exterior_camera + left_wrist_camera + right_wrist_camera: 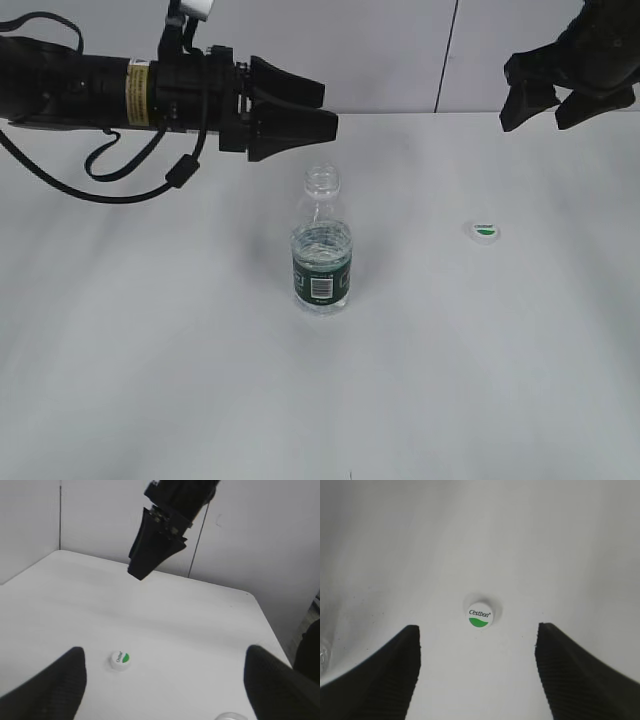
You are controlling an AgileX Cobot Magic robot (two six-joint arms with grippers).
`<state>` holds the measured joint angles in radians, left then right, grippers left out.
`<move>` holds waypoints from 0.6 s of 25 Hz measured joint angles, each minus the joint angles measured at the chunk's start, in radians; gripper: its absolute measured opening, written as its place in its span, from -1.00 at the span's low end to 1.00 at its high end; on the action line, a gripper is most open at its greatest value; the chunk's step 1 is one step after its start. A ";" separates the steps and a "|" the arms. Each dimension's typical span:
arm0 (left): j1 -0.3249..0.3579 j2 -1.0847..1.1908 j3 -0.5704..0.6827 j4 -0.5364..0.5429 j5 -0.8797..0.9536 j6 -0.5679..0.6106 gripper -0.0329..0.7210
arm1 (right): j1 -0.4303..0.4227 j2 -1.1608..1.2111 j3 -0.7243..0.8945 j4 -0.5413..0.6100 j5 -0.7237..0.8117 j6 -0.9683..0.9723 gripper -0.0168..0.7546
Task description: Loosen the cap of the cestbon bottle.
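My right pincer (545,108) is hanging wide, cap (480,615) lying at three o'clock on the white table (545,540).

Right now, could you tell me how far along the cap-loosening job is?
It looks finished: the cap lies on the table, apart from the open-necked cestbon bottle, which stands upright. Nothing is in hand; the left gripper and right gripper are open and raised. Nothing appears left.
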<state>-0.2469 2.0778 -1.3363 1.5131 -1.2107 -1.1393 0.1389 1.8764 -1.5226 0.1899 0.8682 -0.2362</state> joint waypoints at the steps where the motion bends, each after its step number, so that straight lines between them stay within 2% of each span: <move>1: 0.008 -0.001 -0.005 -0.002 0.000 -0.007 0.64 | 0.000 0.000 0.000 0.000 0.001 0.000 0.46; 10: 0.040 -0.001 -0.014 -0.112 0.000 -0.014 0.57 | 0.000 -0.033 0.000 0.000 0.003 0.004 0.46; 15: 0.049 -0.001 -0.018 -0.124 0.000 -0.014 0.55 | 0.000 -0.050 0.000 0.000 0.004 0.004 0.46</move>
<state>-0.1983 2.0767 -1.3540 1.3896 -1.2107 -1.1532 0.1389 1.8268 -1.5226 0.1899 0.8721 -0.2323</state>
